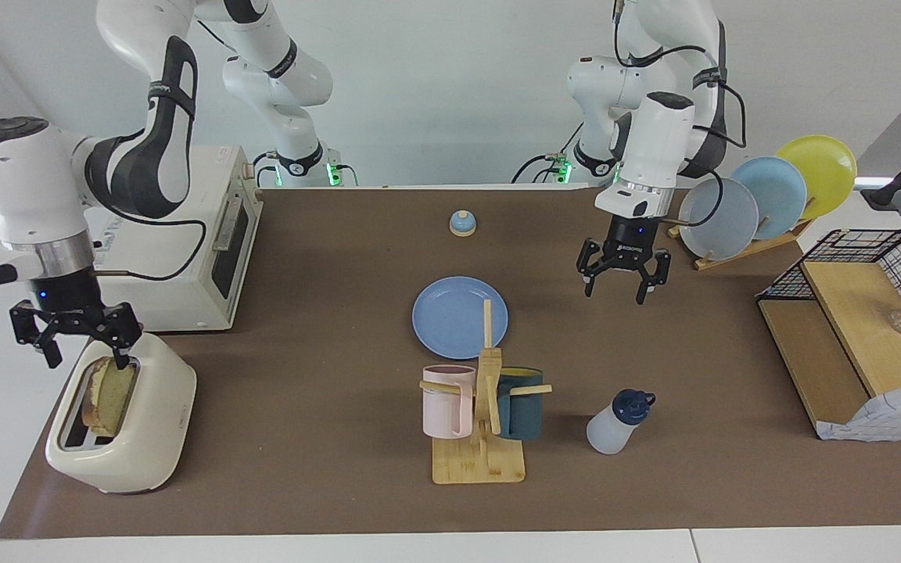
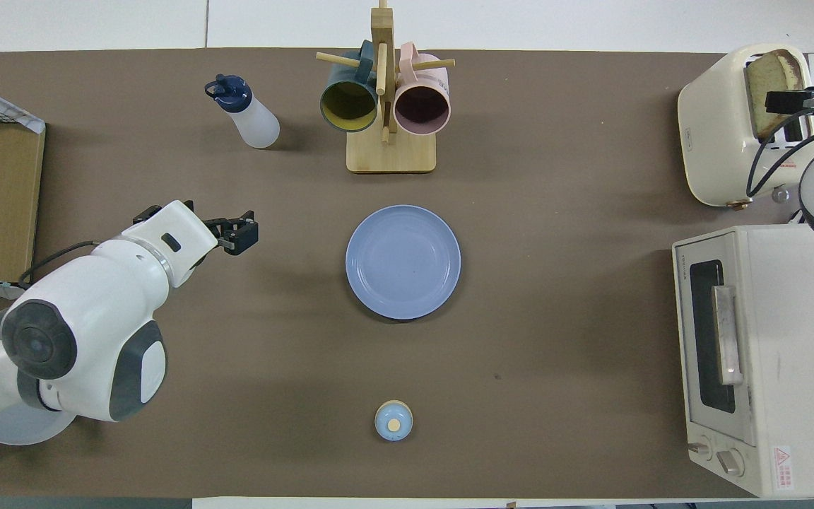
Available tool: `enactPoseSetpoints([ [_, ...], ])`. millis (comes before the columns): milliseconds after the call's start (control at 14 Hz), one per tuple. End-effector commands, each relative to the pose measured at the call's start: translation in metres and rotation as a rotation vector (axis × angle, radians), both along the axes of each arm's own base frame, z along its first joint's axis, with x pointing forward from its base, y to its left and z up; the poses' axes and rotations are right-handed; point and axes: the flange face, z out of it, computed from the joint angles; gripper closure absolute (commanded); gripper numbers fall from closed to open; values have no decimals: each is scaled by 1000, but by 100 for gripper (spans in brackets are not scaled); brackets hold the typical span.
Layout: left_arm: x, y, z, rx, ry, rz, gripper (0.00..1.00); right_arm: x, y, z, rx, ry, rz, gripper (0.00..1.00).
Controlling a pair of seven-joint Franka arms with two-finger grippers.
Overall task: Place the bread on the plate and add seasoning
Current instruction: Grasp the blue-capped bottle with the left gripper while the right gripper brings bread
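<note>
The bread [image 1: 109, 393] stands upright in the slot of the cream toaster [image 1: 126, 418] at the right arm's end of the table. The right gripper [image 1: 79, 352] hangs just above it with its fingers [image 1: 124, 356] spread open, one of them close over the slice's top edge; whether it touches the crust is hard to say from here. The plate [image 1: 454, 313] lies flat and bare at the middle of the table [image 1: 325, 328], well apart from the toaster. The seasoning [image 1: 619, 422] stands farther from the robots than the plate, beside the mug rack [image 1: 482, 407]. The left gripper [image 1: 624, 285] hangs over bare table near the plate, fingers open and holding nothing.
</note>
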Motion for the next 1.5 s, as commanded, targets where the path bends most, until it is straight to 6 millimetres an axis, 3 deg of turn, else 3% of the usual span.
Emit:
enactPoseSetpoints([
  [0,10,-13,-40,-29,-57,-4,0,5,-1,2,12,-43,4,12],
  [143,13,-14,-53,-43,-95,-1,0,9,-4,-3,20,-47,-3,23],
  [215,15,-14,-63,-51,-122,1,0,9,-3,-4,28,-44,-5,44],
  [358,17,-14,-84,-66,-162,8,0,9,-5,-2,20,-39,4,100],
  [716,25,-17,-119,-50,-205,55,0,25,-6,36,-39,68,167,100],
  [788,28,-23,-125,-28,-214,71,0,24,-6,36,-21,118,172,100],
  [931,42,-38,-136,18,-259,137,0,23,-9,63,-4,165,174,100],
  [1074,48,-46,-140,23,-279,163,0,16,1,82,-7,247,193,100],
  [1217,59,-51,-141,20,-297,171,0,8,39,104,-99,346,251,100],
  [1289,65,-54,-137,0,-312,200,0,6,71,109,-176,382,295,100],
  [1361,69,-57,-135,-7,-323,207,0,0,110,128,-272,377,344,100],
  [1432,73,-55,-137,2,-327,209,0,-2,132,133,-328,376,373,100],
])
